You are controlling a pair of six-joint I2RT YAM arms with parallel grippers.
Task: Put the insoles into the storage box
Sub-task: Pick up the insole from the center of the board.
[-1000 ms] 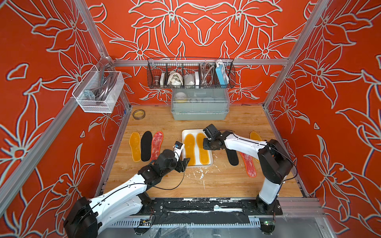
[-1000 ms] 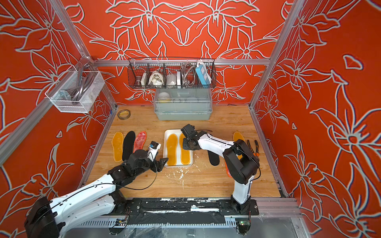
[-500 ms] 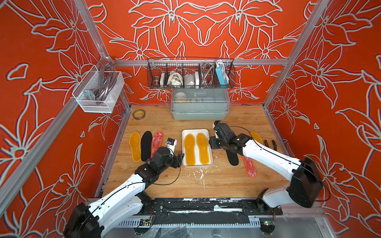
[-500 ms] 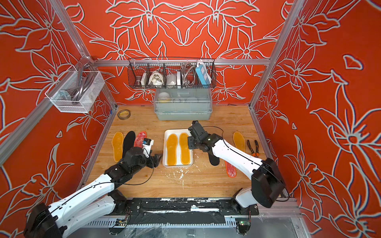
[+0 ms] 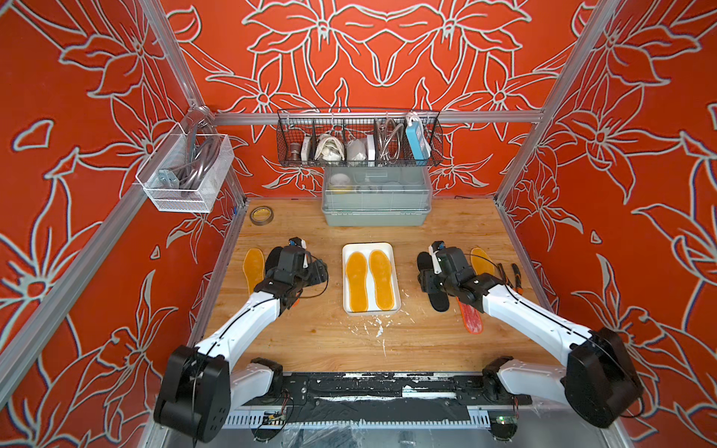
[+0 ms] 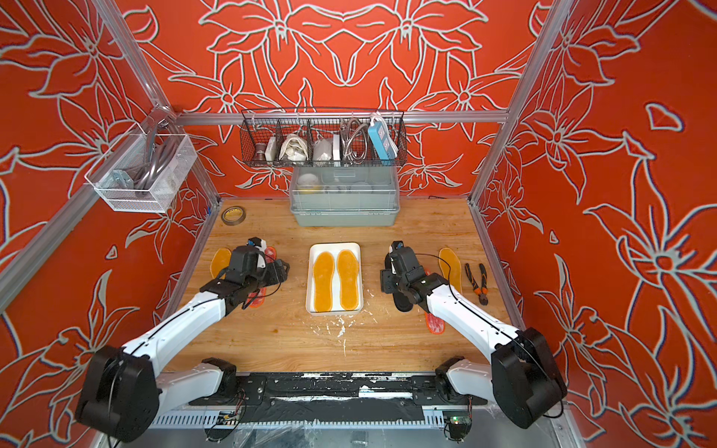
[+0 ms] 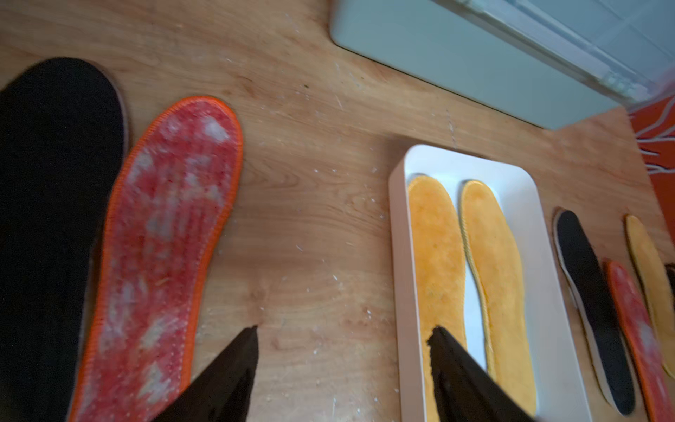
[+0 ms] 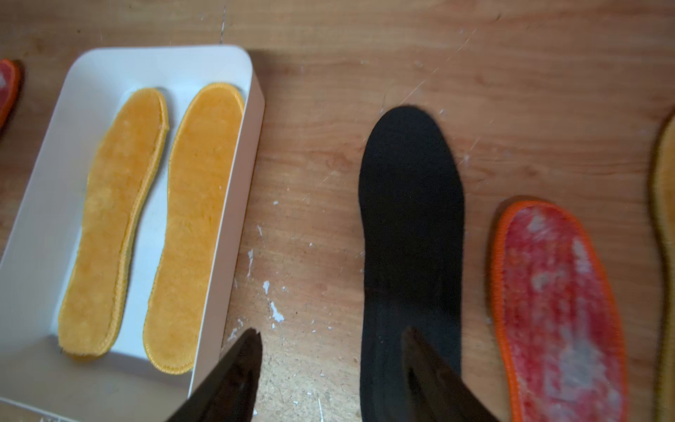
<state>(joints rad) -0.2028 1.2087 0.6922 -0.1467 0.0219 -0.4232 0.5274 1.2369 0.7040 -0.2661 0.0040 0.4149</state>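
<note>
Two fuzzy amber insoles (image 5: 356, 281) lie in the smooth white storage box (image 5: 368, 247). Both left end effector (image 7: 343, 330) and right end effector (image 8: 330, 332) gape, seemingly empty, the right above a matte black insole (image 8: 411, 204).

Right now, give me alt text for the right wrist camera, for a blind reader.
The right gripper, jaws open and empty, hangs over a wooden table and a black insole. To one side, the white storage box holds two amber-yellow insoles side by side; to the other lies an orange-edged red-and-white insole.
</note>
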